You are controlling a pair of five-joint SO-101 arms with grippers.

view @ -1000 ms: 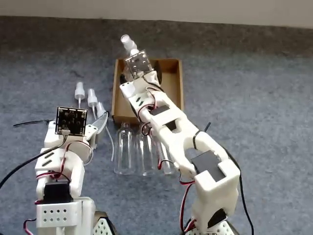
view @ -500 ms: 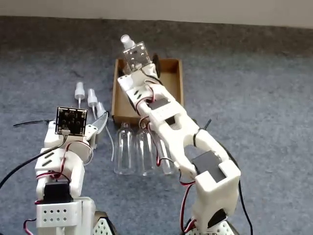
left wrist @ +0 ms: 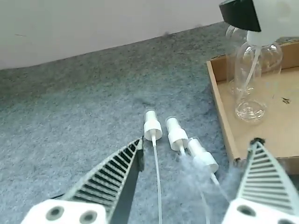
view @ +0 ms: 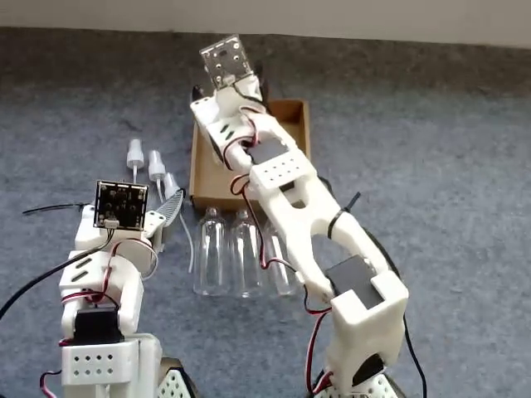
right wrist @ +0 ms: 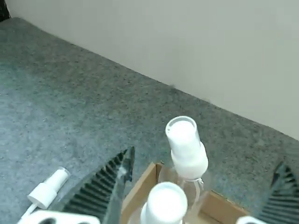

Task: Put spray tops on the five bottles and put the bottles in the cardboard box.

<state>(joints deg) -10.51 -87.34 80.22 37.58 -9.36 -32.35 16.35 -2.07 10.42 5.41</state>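
Two capped bottles [left wrist: 254, 77] are seen upright in the box [left wrist: 218, 105], close together at its far end; in the right wrist view their white caps [right wrist: 187, 147] are seen from above, one behind the other, with the box rim [right wrist: 140, 190] below them. The right gripper [right wrist: 202, 161] is held over these two bottles with its jaws released and spread wide; nothing is grasped between them, and the caps are not touched by either finger. In the high view the right arm [view: 290, 199] is stretched across the box [view: 199, 170].

Three bare bottles [view: 211, 249] are set side by side in a row just at the near wall of the box; the one farthest right is partly covered by the right arm; whether they stand or lie cannot be told. Three loose tops [left wrist: 176, 133] with long dip tubes are laid on the carpet [left wrist: 70, 116] just beside the box, close together, their heads pointed away from the left arm. The left gripper [left wrist: 197, 142] is held low over the carpet near these tops, its jaws released and wide apart; nothing is grasped, and the tubes are seen between the two fingers.
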